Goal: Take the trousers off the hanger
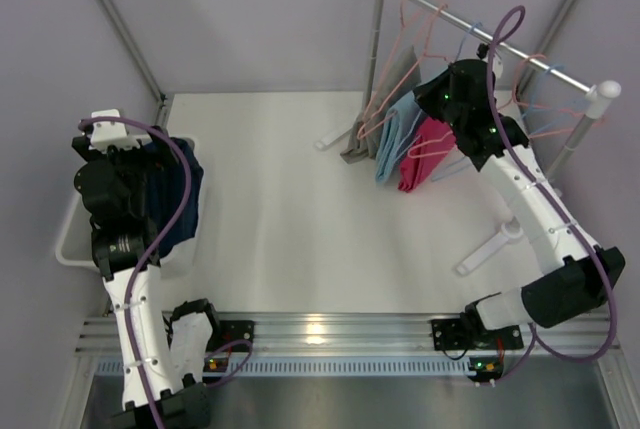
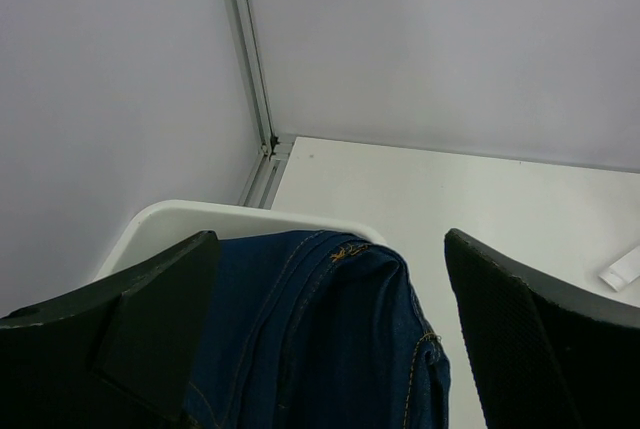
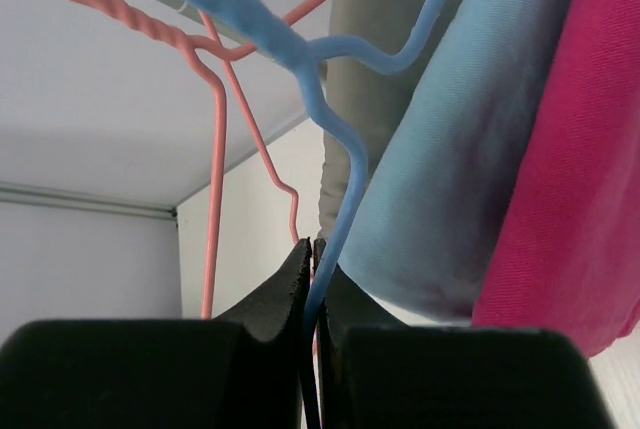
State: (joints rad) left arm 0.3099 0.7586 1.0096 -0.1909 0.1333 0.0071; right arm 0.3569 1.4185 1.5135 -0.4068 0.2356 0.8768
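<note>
Your right gripper (image 3: 312, 284) is pinched shut on the thin wire of the blue hanger (image 3: 322, 99). The light-blue trousers (image 3: 450, 149) seem to hang from it on the rack, touching the magenta trousers (image 3: 570, 169). Your left gripper (image 2: 330, 249) gapes wide, holding nothing, above the denim trousers (image 2: 310, 349) in the basket (image 2: 200, 214). Pull carelessly and the wire may slip from the pads — or the pink hanger (image 3: 215, 169) crossing it may snag and come along.

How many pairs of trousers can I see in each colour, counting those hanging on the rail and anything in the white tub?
Grey trousers, on the rail: 1
Light blue trousers, on the rail: 1
Magenta trousers, on the rail: 1
Dark blue jeans, in the tub: 1
Total: 4
</note>
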